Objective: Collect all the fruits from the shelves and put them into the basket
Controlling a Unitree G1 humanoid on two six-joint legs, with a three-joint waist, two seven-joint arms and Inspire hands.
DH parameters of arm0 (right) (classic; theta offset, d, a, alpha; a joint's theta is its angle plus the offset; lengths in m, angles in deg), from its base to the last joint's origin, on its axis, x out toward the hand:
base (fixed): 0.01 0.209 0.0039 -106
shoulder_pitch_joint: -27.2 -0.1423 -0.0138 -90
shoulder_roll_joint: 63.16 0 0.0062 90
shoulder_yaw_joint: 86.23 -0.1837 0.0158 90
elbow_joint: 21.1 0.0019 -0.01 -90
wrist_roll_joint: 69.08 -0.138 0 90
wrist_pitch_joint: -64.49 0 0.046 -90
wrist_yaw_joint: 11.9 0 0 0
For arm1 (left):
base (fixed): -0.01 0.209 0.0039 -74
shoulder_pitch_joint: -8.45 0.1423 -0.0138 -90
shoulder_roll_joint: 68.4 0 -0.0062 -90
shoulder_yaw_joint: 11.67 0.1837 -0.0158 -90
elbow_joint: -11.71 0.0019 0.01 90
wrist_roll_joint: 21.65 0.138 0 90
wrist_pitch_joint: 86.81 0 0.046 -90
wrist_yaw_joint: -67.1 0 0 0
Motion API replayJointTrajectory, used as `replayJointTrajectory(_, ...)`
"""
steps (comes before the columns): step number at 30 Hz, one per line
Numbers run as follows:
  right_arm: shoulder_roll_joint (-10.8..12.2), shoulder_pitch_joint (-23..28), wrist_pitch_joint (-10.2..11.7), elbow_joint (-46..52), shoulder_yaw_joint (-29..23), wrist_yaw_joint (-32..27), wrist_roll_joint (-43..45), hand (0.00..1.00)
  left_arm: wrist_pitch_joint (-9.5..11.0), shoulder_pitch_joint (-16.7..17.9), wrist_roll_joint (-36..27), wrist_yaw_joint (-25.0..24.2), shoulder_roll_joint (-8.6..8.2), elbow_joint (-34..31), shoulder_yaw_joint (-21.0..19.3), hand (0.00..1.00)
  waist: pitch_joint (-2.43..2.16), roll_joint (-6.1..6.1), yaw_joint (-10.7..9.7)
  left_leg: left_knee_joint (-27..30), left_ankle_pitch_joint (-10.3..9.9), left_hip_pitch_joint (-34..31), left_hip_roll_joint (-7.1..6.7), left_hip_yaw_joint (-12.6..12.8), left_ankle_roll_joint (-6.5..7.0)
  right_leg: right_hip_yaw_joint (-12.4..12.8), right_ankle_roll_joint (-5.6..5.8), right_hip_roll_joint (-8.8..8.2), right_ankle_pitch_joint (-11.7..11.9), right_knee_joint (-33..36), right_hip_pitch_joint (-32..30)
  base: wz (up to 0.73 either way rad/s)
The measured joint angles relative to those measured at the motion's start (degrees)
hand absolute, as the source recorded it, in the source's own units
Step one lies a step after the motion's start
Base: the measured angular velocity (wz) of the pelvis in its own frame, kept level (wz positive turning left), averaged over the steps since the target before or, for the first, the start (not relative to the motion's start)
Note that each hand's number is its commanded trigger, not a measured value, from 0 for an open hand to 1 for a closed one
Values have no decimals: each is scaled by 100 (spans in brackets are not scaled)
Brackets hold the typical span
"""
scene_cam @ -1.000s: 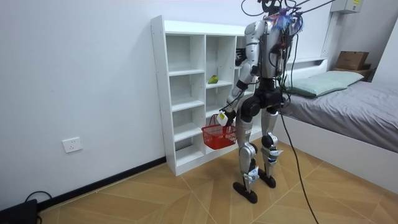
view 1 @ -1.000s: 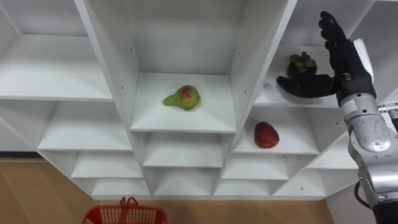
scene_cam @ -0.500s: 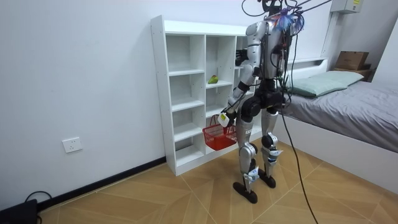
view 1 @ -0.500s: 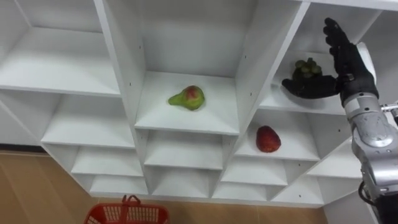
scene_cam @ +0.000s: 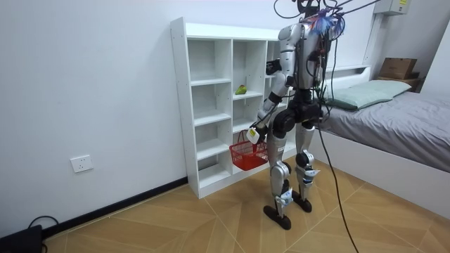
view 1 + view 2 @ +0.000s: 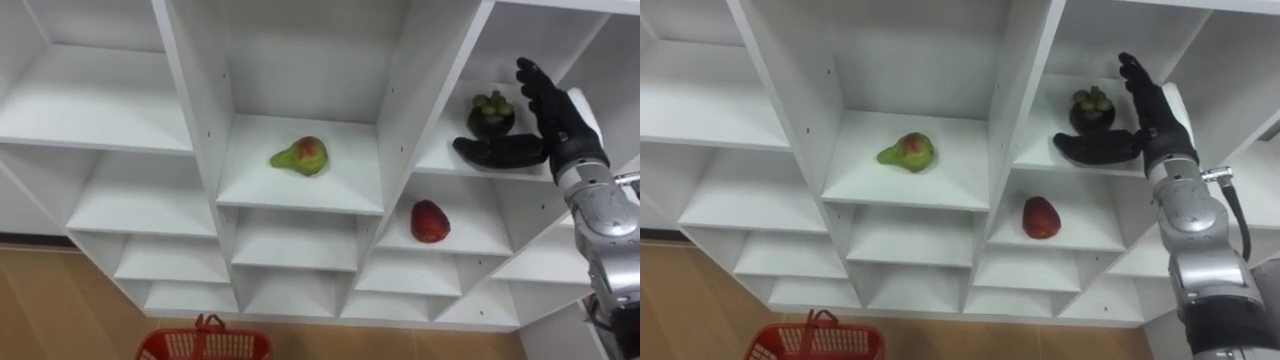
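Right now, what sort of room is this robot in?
Probably a bedroom: a bed with a pillow stands at the room view's right, near a white cubby shelf holding a pear, on a wooden floor. Its left hand holds a red basket.

I count 1 mangosteen (image 6: 491,112) just left of my fingers (image 6: 545,100) | 1 pear (image 6: 300,157) | 1 red fruit (image 6: 430,221) | 1 basket (image 6: 205,345)

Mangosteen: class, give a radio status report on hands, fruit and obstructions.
Right hand open beside mangosteen, not gripping. Left hand holds basket low. Pear, red fruit on shelves. Path clear.
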Motion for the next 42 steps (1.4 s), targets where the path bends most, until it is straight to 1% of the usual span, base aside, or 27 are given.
replayJointTrajectory(2,-31,-13,-1,-5,0,61,0,0,-1,-6,0,0,11,0,1,100,9,-17,3,0,1,-1,-1,0,1,1,2,0,-1,-4,0,0)
replayJointTrajectory(5,-32,-13,-2,-32,0,71,1,0,-8,-8,1,0,24,0,7,100,9,-23,-8,-1,1,-2,-1,0,1,1,2,0,-1,-8,-2,0)
replayJointTrajectory(12,-58,-37,-3,-127,-12,286,-2,0,-24,-5,27,1,61,-2,0,100,-1,-31,-34,1,1,-11,-1,0,1,3,2,2,-1,-19,-7,0)
replayJointTrajectory(15,-60,-61,-13,-187,-11,435,-16,0,-64,-5,67,0,64,0,-1,100,-25,-34,-37,6,1,-12,-1,-1,1,1,2,3,-1,-17,-6,0)
replayJointTrajectory(17,-60,-61,-13,-237,-9,543,-15,0,-78,-13,56,-2,64,47,0,100,-48,-26,-82,9,1,-8,-1,-12,1,-6,1,3,-1,-8,3,0)
replayJointTrajectory(20,-60,-77,-8,-325,-9,616,-19,0,-93,-73,23,-2,73,168,0,100,-57,-15,-78,11,1,2,-1,-29,1,-11,0,4,0,1,12,0)
replayJointTrajectory(25,-60,-96,-2,-445,-9,673,-21,0,-133,-117,9,-1,96,249,0,100,-56,-14,-68,27,1,13,0,-71,0,-42,-3,3,2,4,44,3)
replayJointTrajectory(27,-60,-96,2,-520,-9,672,-23,0,-137,-126,3,4,101,276,-1,100,-45,2,-75,41,1,19,0,-81,0,-70,-3,2,2,-3,76,7)
replayJointTrajectory(31,-59,-100,-23,-543,-10,678,-15,0,-169,-132,-13,7,108,280,-3,100,-41,9,-75,43,0,4,0,-100,-1,-92,-3,2,2,-5,89,3)
replayJointTrajectory(36,-59,-100,-27,-549,-10,694,-14,0,-188,-135,-14,7,117,280,-2,100,-44,6,-79,43,-1,10,0,-100,-2,-90,-3,3,2,-9,86,0)
replayJointTrajectory(38,-59,-100,22,-596,-10,696,-15,0,-211,-145,-10,7,117,280,2,100,-47,7,-80,48,-1,13,0,-104,-2,-91,-3,3,2,-6,87,0)
replayJointTrajectory(42,-59,-100,30,-611,-9,734,11,0,-220,-154,-7,6,118,282,0,100,-49,6,-72,56,-1,19,0,-104,-2,-89,-4,2,2,-2,88,0)
